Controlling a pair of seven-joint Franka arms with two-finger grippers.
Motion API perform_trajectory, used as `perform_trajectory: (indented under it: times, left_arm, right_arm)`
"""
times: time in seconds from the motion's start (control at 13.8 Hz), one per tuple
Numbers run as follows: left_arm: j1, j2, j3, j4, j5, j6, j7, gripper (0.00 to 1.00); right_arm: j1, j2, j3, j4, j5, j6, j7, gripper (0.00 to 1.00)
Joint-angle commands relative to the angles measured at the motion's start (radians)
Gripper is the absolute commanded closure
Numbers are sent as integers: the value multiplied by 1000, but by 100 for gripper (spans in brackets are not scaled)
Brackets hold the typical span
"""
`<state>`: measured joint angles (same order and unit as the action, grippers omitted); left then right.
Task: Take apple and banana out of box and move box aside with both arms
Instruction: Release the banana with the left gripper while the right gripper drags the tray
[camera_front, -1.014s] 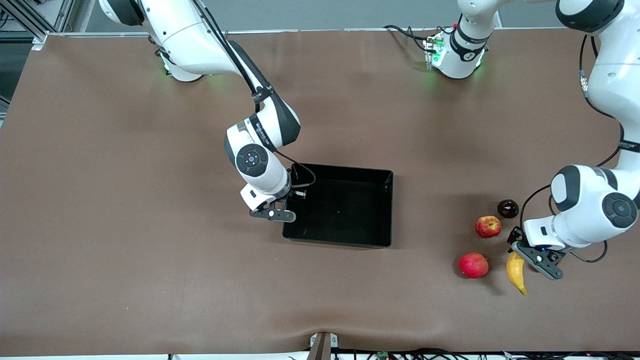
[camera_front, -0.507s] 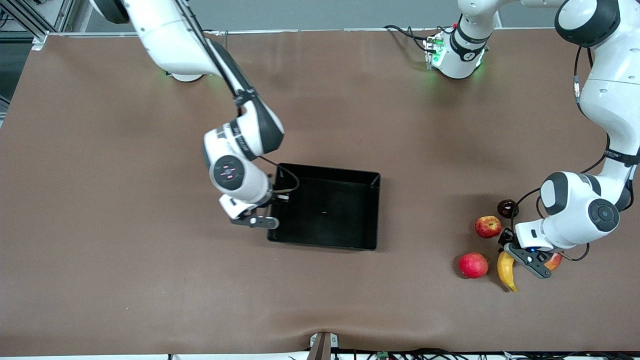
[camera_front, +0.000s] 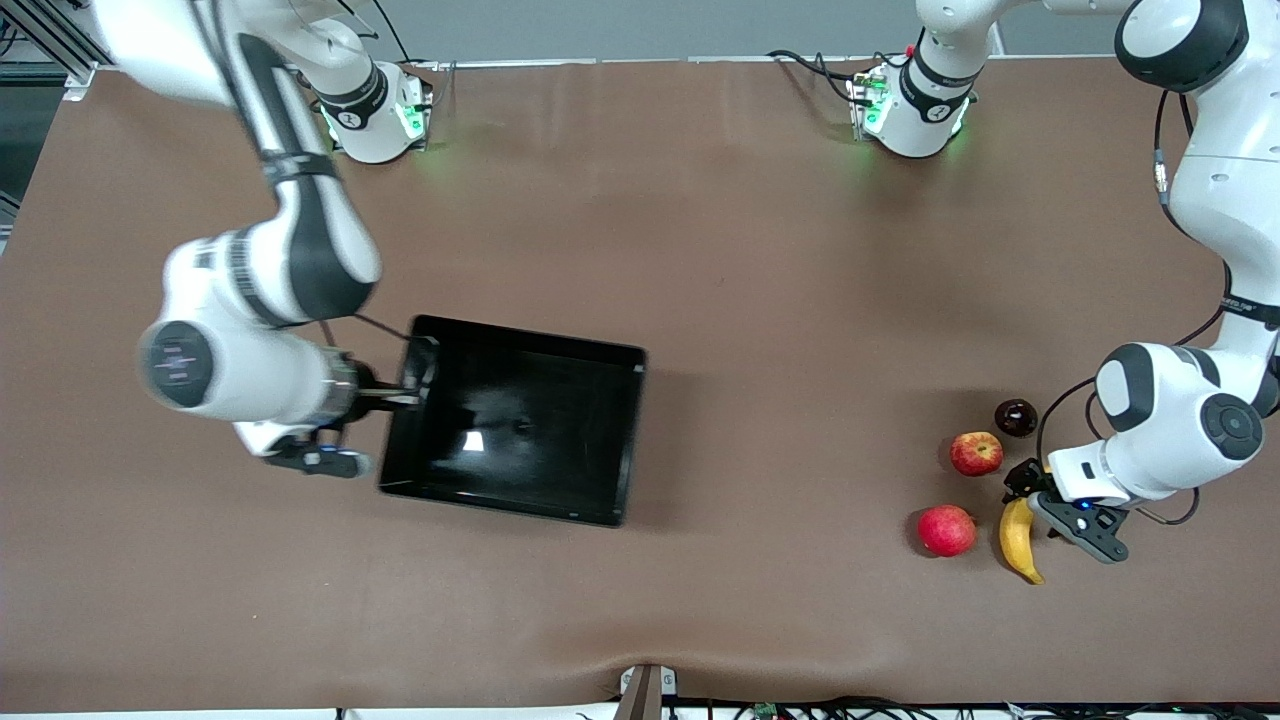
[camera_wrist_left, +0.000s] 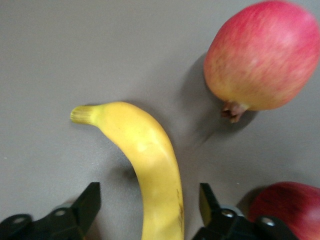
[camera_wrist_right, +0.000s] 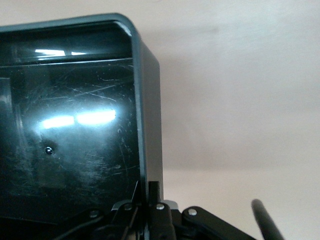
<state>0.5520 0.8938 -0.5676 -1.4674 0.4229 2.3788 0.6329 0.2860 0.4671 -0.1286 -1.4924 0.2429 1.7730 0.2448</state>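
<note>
The black box (camera_front: 515, 420) hangs from my right gripper (camera_front: 400, 393), which is shut on the rim of its wall at the right arm's end. The box looks lifted and tilted over the table. In the right wrist view the fingers (camera_wrist_right: 156, 192) clamp the box's wall (camera_wrist_right: 147, 125). My left gripper (camera_front: 1040, 502) is open and low over one end of the yellow banana (camera_front: 1020, 540), which lies on the table. In the left wrist view the banana (camera_wrist_left: 150, 160) lies between the open fingers (camera_wrist_left: 87, 205). The streaked apple (camera_front: 976, 453) sits close by, farther from the camera.
A pomegranate lies beside the banana, and it also shows in the left wrist view (camera_wrist_left: 262, 55). A small dark round object (camera_front: 1015, 417) sits next to the streaked apple. The mango is hidden under the left arm. The brown table (camera_front: 780, 300) is bare in the middle.
My right arm has carried the box toward the right arm's end of the table and raised it. My left gripper has stayed at the banana, shifting only slightly.
</note>
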Motion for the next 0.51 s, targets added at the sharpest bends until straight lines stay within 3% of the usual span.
perform_trajectory:
  times: [0.0, 0.43]
  left_arm:
    - [0, -75, -57, 54, -36, -178, -45, 0]
    - [0, -262, -126, 59, -38, -442, -370, 0]
  right_arm:
    - [-163, -39, 23, -58, 4, -18, -216, 100]
    - [-402, -33, 21, -170, -7, 54, -570, 100]
